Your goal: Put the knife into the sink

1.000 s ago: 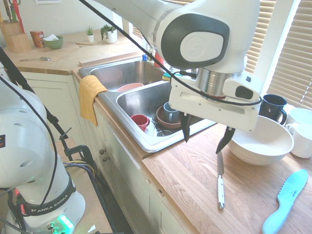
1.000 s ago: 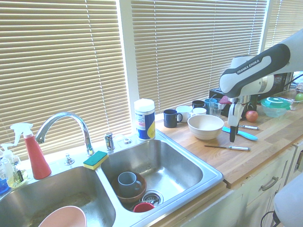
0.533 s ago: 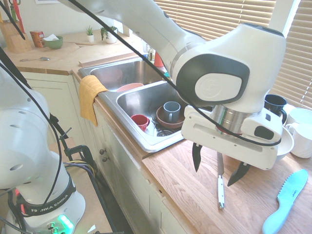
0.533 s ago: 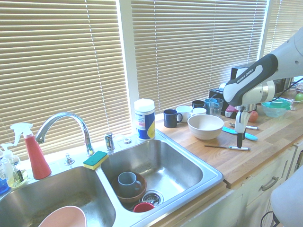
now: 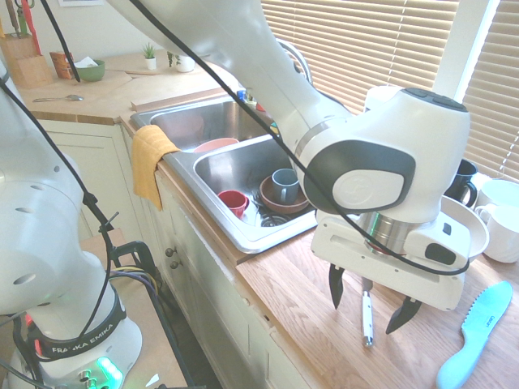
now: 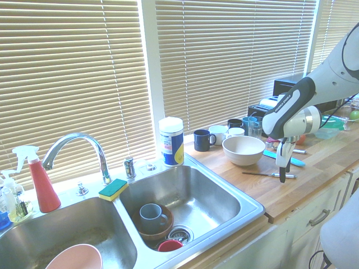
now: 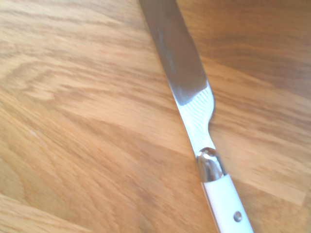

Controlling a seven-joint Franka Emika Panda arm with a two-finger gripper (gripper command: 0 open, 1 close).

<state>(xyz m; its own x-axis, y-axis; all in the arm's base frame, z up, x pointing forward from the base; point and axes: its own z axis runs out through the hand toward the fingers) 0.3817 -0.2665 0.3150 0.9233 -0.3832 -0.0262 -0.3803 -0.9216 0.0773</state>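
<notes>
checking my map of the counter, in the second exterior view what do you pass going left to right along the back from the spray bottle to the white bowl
red spray bottle → faucet → green and yellow sponge → white canister → dark mug → white bowl

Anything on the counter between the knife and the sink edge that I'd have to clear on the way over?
No. In the second exterior view only bare wooden counter lies between the knife and the sink rim; the white bowl sits behind that line.
</notes>
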